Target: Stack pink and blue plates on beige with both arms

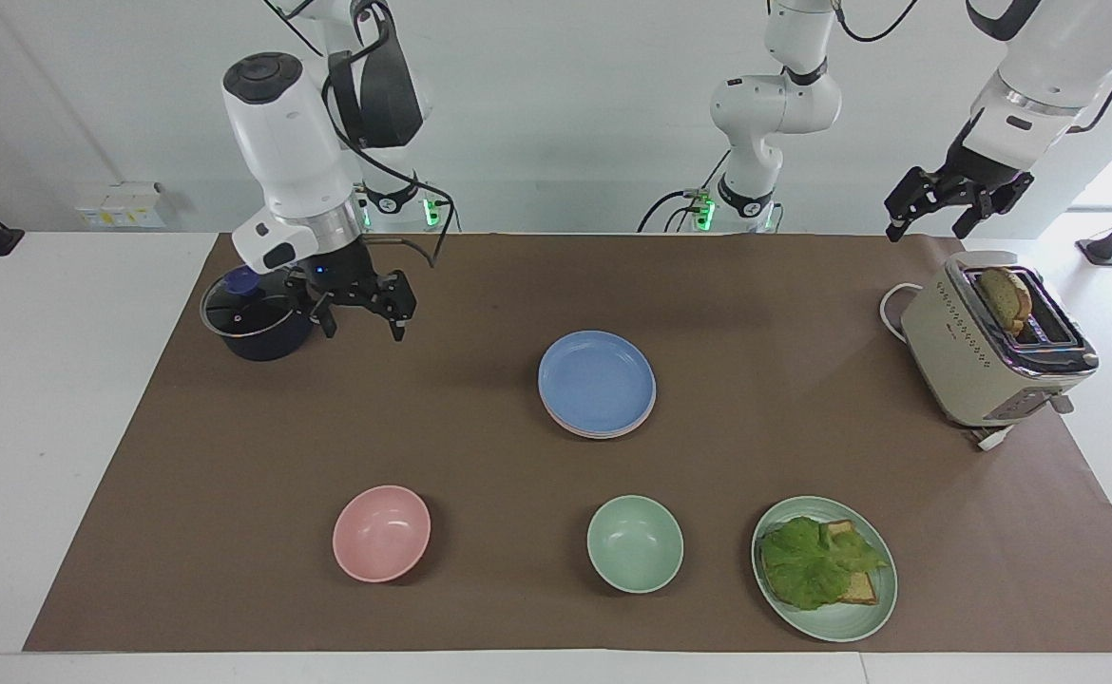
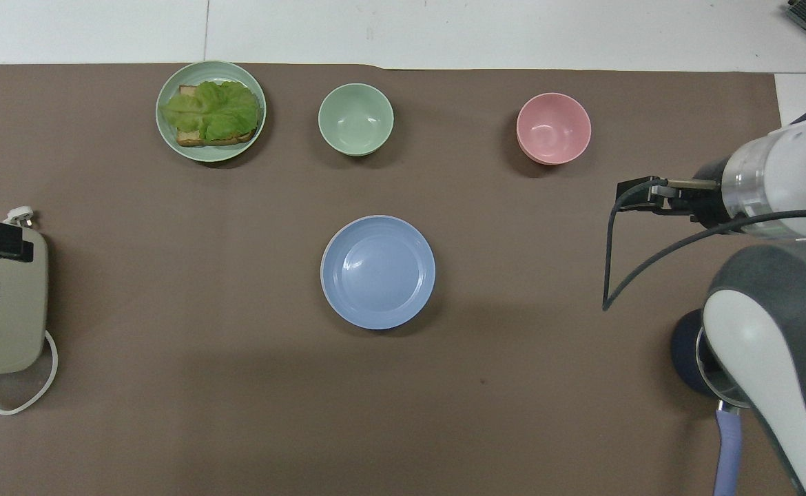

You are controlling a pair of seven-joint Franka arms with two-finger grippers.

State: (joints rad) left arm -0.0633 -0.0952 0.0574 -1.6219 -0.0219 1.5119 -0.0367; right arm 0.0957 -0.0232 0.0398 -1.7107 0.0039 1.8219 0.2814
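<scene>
The blue plate [image 1: 597, 380] [image 2: 377, 271] lies on top of a stack in the middle of the mat. A thin rim of the pink plate [image 1: 603, 433] shows just under it. The beige plate is hidden beneath them. My right gripper [image 1: 356, 318] hangs open and empty above the mat, beside the dark pot and toward the right arm's end. My left gripper [image 1: 927, 226] waits open and empty in the air above the toaster's end of the table.
A lidded dark pot [image 1: 257, 318] stands by the right gripper. A beige toaster [image 1: 993, 347] with bread stands at the left arm's end. Farther from the robots stand a pink bowl [image 1: 381, 533], a green bowl [image 1: 634, 543] and a green plate [image 1: 874, 617] with lettuce toast.
</scene>
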